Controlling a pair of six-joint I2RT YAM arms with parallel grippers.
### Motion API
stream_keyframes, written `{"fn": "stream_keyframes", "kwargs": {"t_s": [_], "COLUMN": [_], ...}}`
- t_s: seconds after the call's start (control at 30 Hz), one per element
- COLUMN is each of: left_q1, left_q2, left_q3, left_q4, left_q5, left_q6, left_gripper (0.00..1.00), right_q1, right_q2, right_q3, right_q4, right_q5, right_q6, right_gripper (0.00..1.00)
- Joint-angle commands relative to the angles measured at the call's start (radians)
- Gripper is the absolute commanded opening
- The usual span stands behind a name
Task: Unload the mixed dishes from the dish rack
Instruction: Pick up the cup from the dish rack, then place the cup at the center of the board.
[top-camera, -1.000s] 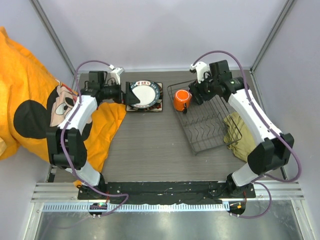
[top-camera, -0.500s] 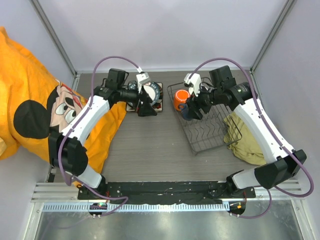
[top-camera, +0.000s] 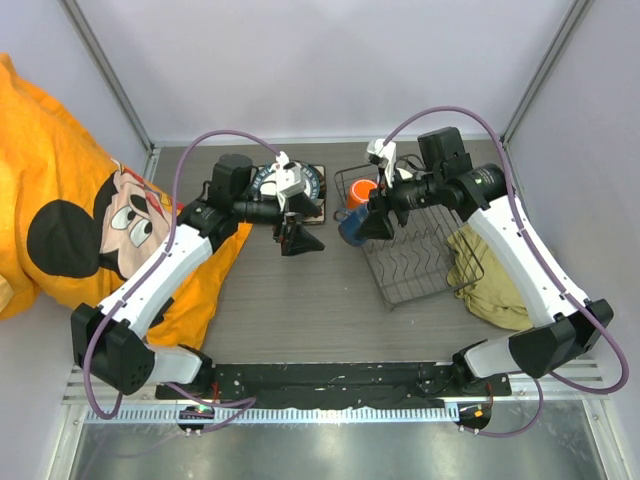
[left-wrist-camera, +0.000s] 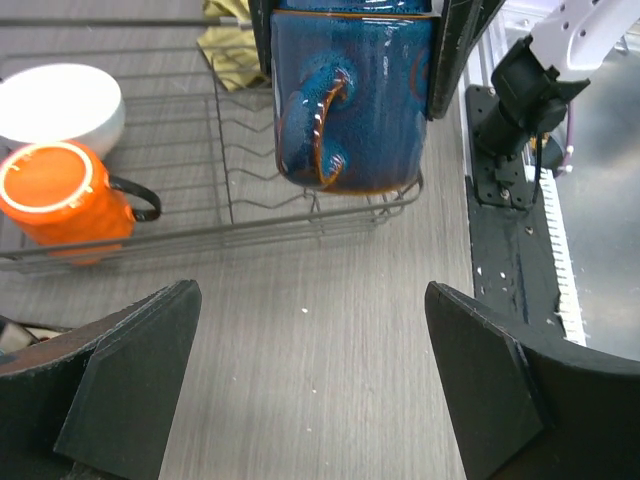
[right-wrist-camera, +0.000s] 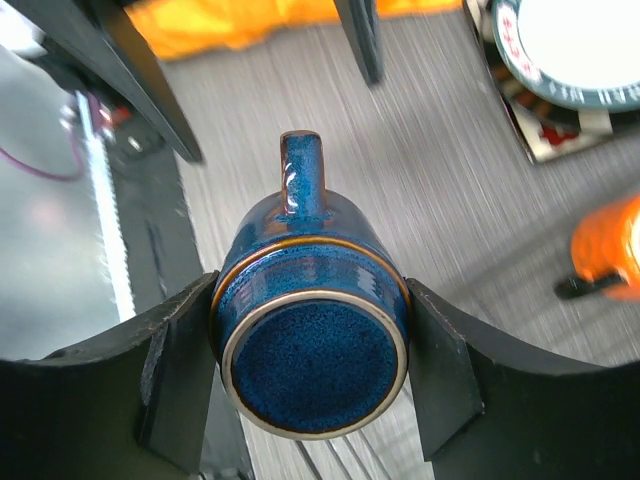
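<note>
the grey table (top-camera: 290, 290) with its wood-grain surface carries everything. on its left side lies a big soft orange cloth (top-camera: 60, 200) with a printed cartoon mouse face. on the right side stands the rectangular dark wire dish rack (top-camera: 420, 260), thin metal rods with rows of upright prongs, and a crumpled olive cloth (top-camera: 480, 275) lies against its right edge.

at the far side of the table, left of the rack, the round plate with dark rim and white centre (right-wrist-camera: 575, 45) lies on the square patterned plate (right-wrist-camera: 555, 135), of which only a corner shows. both are outside the rack.

the plain white bowl (left-wrist-camera: 60, 105), smooth and round, sits among the wires. just beside it the glossy orange mug (left-wrist-camera: 65, 195) stands upside down in the far left corner of the rack, its dark handle pointing along the wires.

my right claw (right-wrist-camera: 312, 300) pinches the small dark-blue cup (right-wrist-camera: 312, 365), one finger on each side of its round body. the cup is turned on its side at the rack's left edge, near the orange mug. its speckled base faces my wrist, and the glaze is shiny with a brown line at the edges. its handle points toward my left claw.

my left claw (left-wrist-camera: 310, 330) is spread wide and holds nothing. it hangs over bare table and faces the cup.
</note>
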Motion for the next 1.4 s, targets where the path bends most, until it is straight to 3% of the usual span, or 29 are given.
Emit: {"fn": "stream_keyframes", "kwargs": {"t_s": [0.0, 0.27, 0.43, 0.67, 0.83, 0.93, 1.17, 1.23, 1.37], "left_q1": [-0.019, -0.022, -0.022, -0.022, -0.022, -0.020, -0.020, -0.020, -0.022], "left_q2": [-0.043, -0.078, -0.089, -0.115, -0.115, -0.105, -0.086, -0.079, -0.075], "left_q3": [-0.025, -0.113, -0.152, -0.203, -0.229, -0.240, -0.252, -0.252, -0.255], "left_q4": [0.200, 0.538, 0.661, 0.789, 0.856, 0.924, 1.079, 1.102, 1.108], "left_q5": [0.007, -0.025, -0.034, -0.047, -0.068, -0.073, -0.065, -0.059, -0.051], "left_q6": [-0.102, -0.323, -0.462, -0.549, -0.605, -0.676, -0.852, -0.889, -0.903], "left_gripper": [1.00, 0.98, 0.95, 0.90, 0.80, 0.74, 0.62, 0.60, 0.46], "right_q1": [0.001, 0.001, 0.001, -0.001, -0.001, -0.002, -0.019, -0.019, -0.021], "right_q2": [-0.044, -0.048, -0.059, -0.078, -0.090, -0.111, -0.145, -0.147, -0.134], "right_q3": [0.048, -0.015, -0.061, -0.095, -0.126, -0.179, -0.356, -0.379, -0.365], "right_q4": [0.218, 0.454, 0.553, 0.651, 0.724, 0.851, 1.348, 1.384, 1.351], "right_q5": [-0.169, -0.309, -0.327, -0.358, -0.384, -0.395, -0.409, -0.407, -0.416], "right_q6": [0.168, 0.383, 0.456, 0.537, 0.611, 0.718, 1.063, 1.099, 1.078], "right_gripper": [0.20, 0.17, 0.14, 0.14, 0.14, 0.14, 0.14, 0.14, 0.14]}}
